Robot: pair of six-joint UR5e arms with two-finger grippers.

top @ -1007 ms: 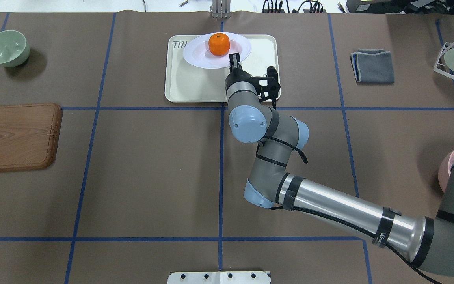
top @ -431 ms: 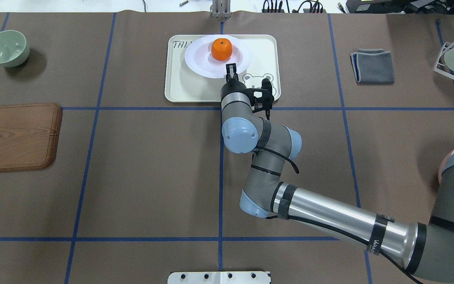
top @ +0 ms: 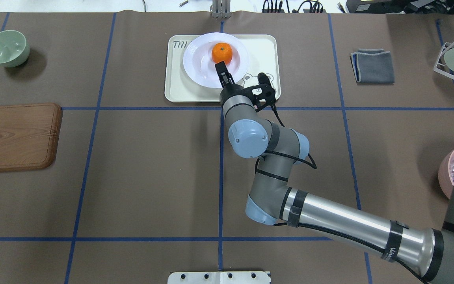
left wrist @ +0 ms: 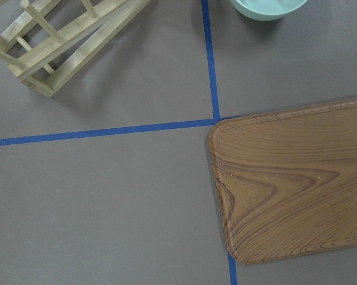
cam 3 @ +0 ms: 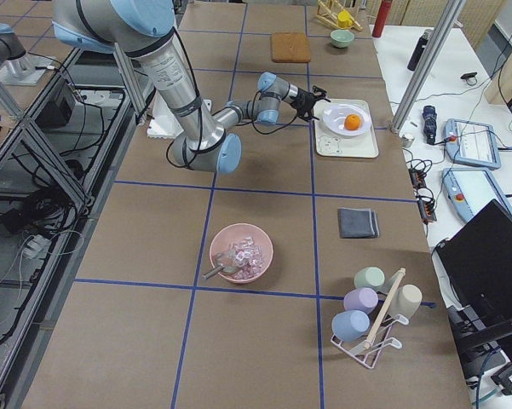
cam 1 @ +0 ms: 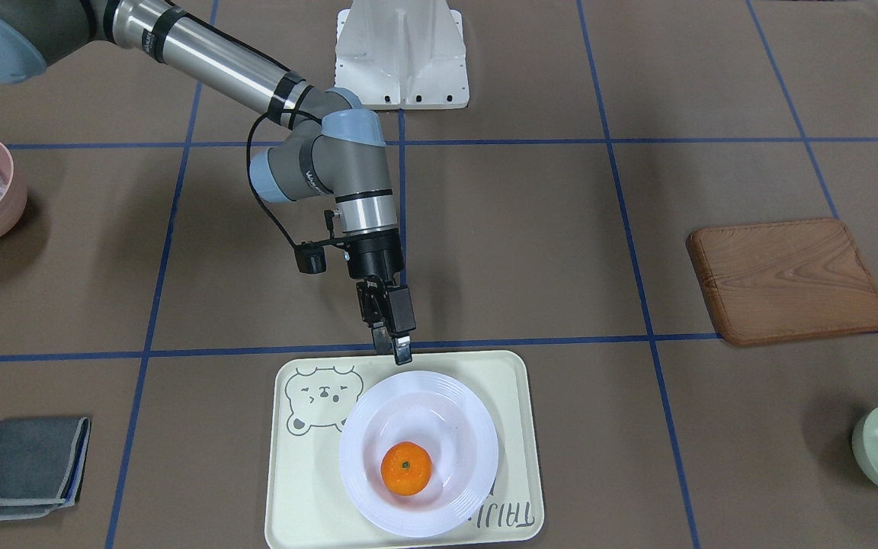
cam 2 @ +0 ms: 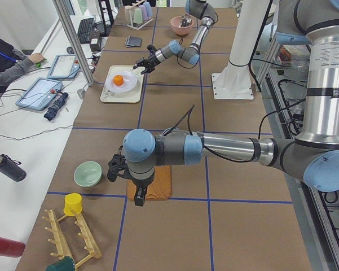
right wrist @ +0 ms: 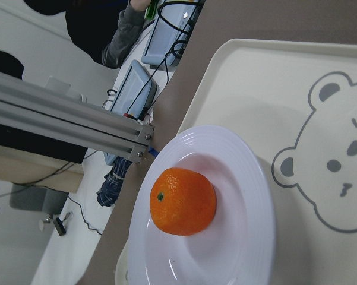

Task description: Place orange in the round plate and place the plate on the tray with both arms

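Now the round plate (cam 1: pixel 439 396) lies flat on the tray (cam 1: pixel 515 427), with the orange (cam 1: pixel 406 469) in its well. Right tool (cam 1: pixel 392 347), at the rim a second ago, hangs over the tray's robot-side edge, empty; released or clenched, cannot tell. Placement looks done.

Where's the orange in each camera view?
Front-facing: orange bottom centre.
Overhead: orange top centre.
Exterior left: orange upper left, far.
Exterior right: orange upper right, far.
Left wrist: not in view.
Right wrist: orange centre.
Landmark: the round plate holding it, on the tray.
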